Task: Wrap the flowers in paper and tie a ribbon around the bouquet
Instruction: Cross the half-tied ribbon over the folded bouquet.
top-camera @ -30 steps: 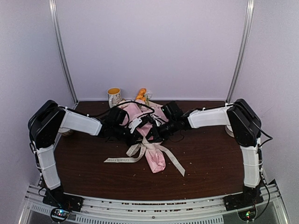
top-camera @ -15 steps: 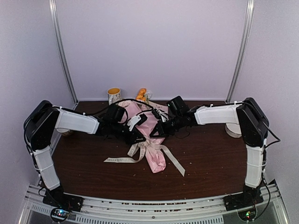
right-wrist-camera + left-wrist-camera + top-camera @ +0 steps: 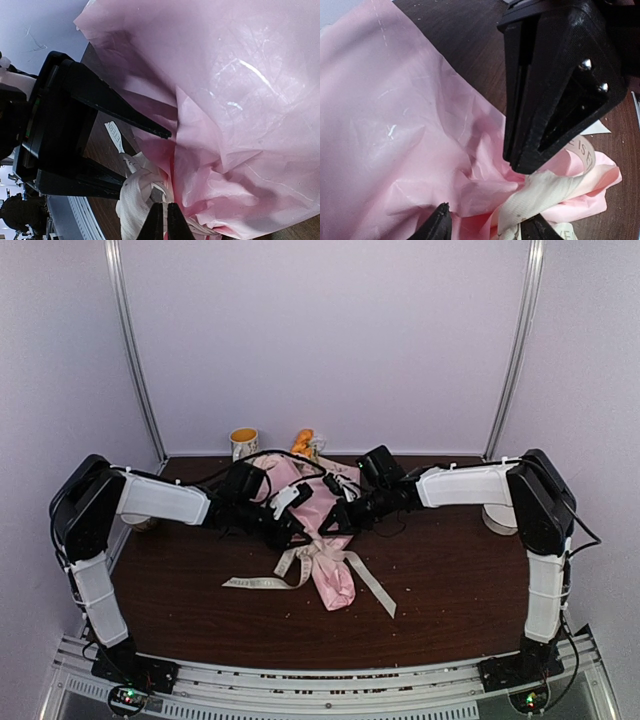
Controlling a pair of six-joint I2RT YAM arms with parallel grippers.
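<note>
Top external view: the bouquet point(image 3: 330, 575) lies at the middle of the table point(image 3: 450, 580), narrow end toward the near edge. Its wide end points at the back wall, where the orange flowers point(image 3: 303, 442) show. The ribbon point(image 3: 262, 582) crosses the pink paper point(image 3: 338, 590) at the waist; one tail runs left on the tabletop, the other runs right toward the near edge.

Left wrist view: the left gripper point(image 3: 487, 225) has its fingers apart, with crumpled paper and ribbon between the tips.

Right wrist view: the right gripper point(image 3: 165, 220) has its fingers pressed together, tips at the ribbon knot. Whether ribbon is pinched between them cannot be told.

Both grippers meet over the bouquet's waist, one from each side. A white mug point(image 3: 243, 445) with a yellow interior stands upright at the back edge, just left of the blooms. The tabletop is dark brown wood with small pale specks. Pale lilac walls enclose it, with an aluminium post point(image 3: 135, 360) at each rear corner.
</note>
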